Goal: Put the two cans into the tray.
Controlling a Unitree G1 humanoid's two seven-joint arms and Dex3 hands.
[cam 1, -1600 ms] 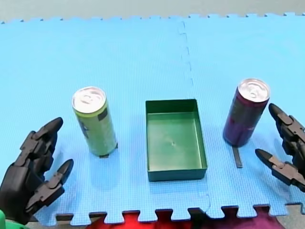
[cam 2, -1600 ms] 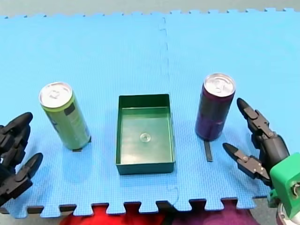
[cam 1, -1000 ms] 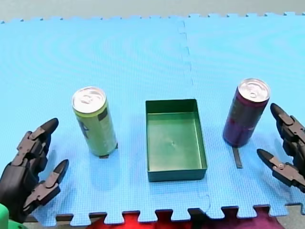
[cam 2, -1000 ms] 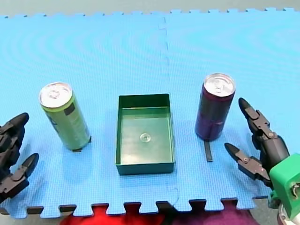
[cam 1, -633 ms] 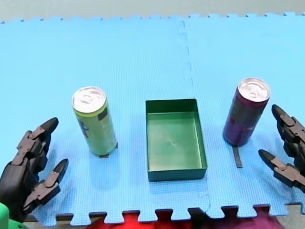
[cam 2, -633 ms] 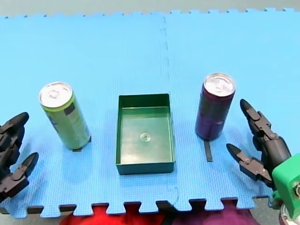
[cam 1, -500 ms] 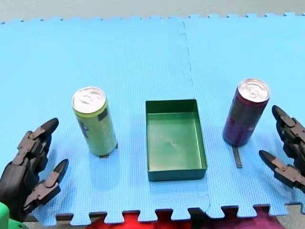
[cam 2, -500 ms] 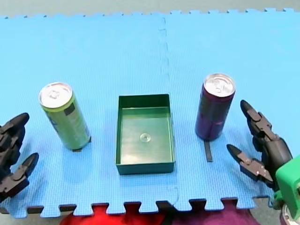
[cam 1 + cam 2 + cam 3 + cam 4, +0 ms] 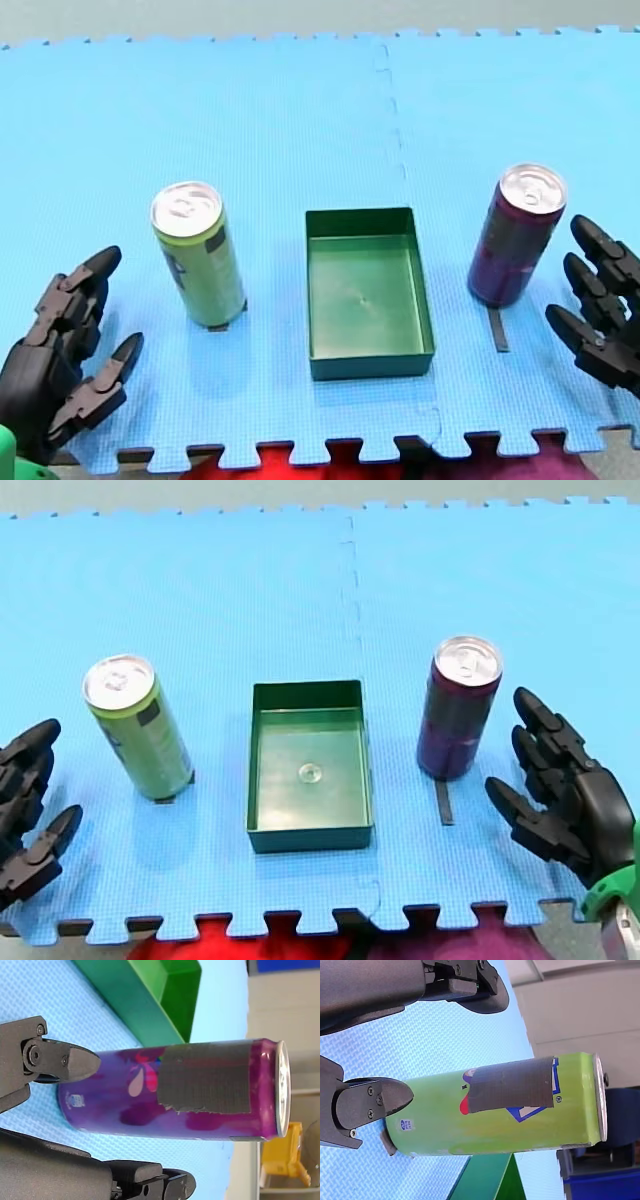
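A green can (image 9: 198, 255) stands upright on the blue mat, left of an empty dark green tray (image 9: 371, 362). A purple can (image 9: 517, 238) stands upright to the tray's right. My left hand (image 9: 95, 320) is near the mat's front left corner, a short gap from the green can, holding nothing. My right hand (image 9: 585, 300) is just right of the purple can, not touching it. The first wrist view has the purple can (image 9: 175, 1090) between black fingertips (image 9: 70, 1062), taped on its side. The second wrist view has the green can (image 9: 495, 1105) beyond a fingertip (image 9: 375, 1100).
The blue foam mat (image 9: 300, 120) stretches far back with a seam (image 9: 392, 130) running down its middle. Short dark tape strips lie at each can's base (image 9: 497, 328). The mat's jigsaw front edge (image 9: 330, 450) runs close below the tray.
My left hand has barely moved. My right hand has turned beside the purple can, so more of its fingers face the can. Cans and tray are unmoved.
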